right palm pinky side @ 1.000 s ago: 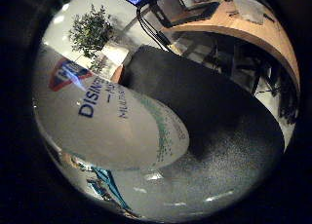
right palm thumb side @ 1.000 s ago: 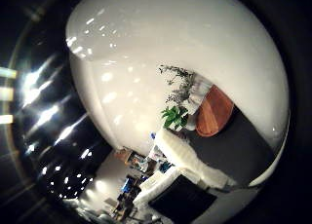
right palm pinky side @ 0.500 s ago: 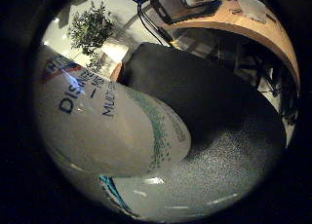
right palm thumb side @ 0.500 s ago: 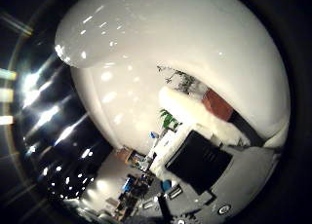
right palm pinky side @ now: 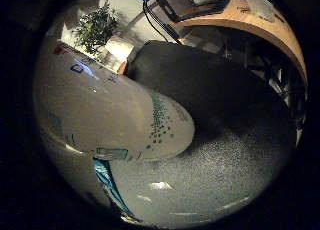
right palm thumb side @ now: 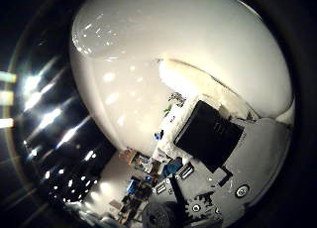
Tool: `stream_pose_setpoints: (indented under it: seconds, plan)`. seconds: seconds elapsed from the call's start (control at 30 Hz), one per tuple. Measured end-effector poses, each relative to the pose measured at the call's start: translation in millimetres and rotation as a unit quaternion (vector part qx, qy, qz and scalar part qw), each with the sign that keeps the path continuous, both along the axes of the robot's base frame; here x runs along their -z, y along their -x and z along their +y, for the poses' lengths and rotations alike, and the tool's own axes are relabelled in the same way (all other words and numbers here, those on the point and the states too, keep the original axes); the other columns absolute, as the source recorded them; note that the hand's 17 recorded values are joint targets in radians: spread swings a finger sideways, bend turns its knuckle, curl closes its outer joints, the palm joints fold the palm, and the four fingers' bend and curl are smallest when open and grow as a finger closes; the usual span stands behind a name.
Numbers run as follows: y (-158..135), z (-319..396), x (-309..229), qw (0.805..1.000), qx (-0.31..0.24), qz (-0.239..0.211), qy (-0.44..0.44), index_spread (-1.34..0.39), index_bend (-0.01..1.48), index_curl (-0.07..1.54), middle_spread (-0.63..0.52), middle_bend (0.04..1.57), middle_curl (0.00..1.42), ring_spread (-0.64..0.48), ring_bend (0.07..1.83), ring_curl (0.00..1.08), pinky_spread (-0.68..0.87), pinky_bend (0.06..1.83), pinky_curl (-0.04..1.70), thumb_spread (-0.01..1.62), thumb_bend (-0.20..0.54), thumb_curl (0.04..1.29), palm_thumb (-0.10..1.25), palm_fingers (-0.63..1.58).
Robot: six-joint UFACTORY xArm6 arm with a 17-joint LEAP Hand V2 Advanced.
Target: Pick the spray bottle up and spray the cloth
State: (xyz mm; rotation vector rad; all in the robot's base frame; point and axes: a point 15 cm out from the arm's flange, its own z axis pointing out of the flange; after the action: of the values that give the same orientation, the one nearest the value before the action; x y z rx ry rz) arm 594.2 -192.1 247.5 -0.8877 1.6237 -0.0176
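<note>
The spray bottle point(right palm pinky side: 105, 110) fills both palm views, pressed close against the palm, with the hand point(right palm thumb side: 213, 153) curled round it. Its smooth wall could slip or twist if the grip loosens.

Spray bottle point(right palm pinky side: 105, 115) nozzle out of view

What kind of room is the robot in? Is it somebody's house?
Probably an office or a lab, not a house. There is a curved wooden desk with dark gear on it, a potted plant by a pale wall, and a dark tabletop. The white bottle sits close to the palm.
</note>
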Motion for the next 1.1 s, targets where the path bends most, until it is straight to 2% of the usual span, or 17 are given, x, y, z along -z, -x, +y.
stream_pose_setpoints:
  seconds: [0.23, 0.37, 0.53, 0.73, 1.1]
  plan:
    - [-0.4, 2.9, -6.5, 1.0, -0.005, -0.017, -0.008, -0.25, 1.02, 0.79, -0.14, 1.16, 0.7, -0.18, 1.32, 0.58, -0.27, 1.22, 0.61, 1.13, -0.013, 0.36, 0.81, 1.27]
    - [1.0, 6.2, -14.4, 0.999, -0.016, -0.032, -0.016, -0.23, 1.08, 0.77, -0.12, 1.23, 0.69, -0.18, 1.37, 0.59, -0.23, 1.27, 0.68, 1.12, -0.008, 0.4, 0.85, 1.24]
    - [2.8, -2.1, -21.6, 0.999, -0.007, -0.042, -0.013, -0.21, 1.13, 0.74, -0.11, 1.28, 0.67, -0.16, 1.42, 0.59, -0.2, 1.26, 0.76, 1.15, -0.002, 0.47, 0.95, 1.21]
    - [8.2, -4.3, -31.5, 0.999, -0.017, -0.046, -0.011, -0.19, 1.16, 0.72, -0.09, 1.31, 0.65, -0.16, 1.43, 0.59, -0.19, 1.23, 0.85, 1.14, -0.011, 0.55, 0.99, 1.2]
    - [32.5, 35.7, -63.1, 0.995, -0.094, 0.011, -0.004, -0.19, 1.18, 0.69, -0.1, 1.33, 0.61, -0.16, 1.45, 0.58, -0.2, 1.15, 0.98, 1.09, -0.013, 0.64, 1.0, 1.2]
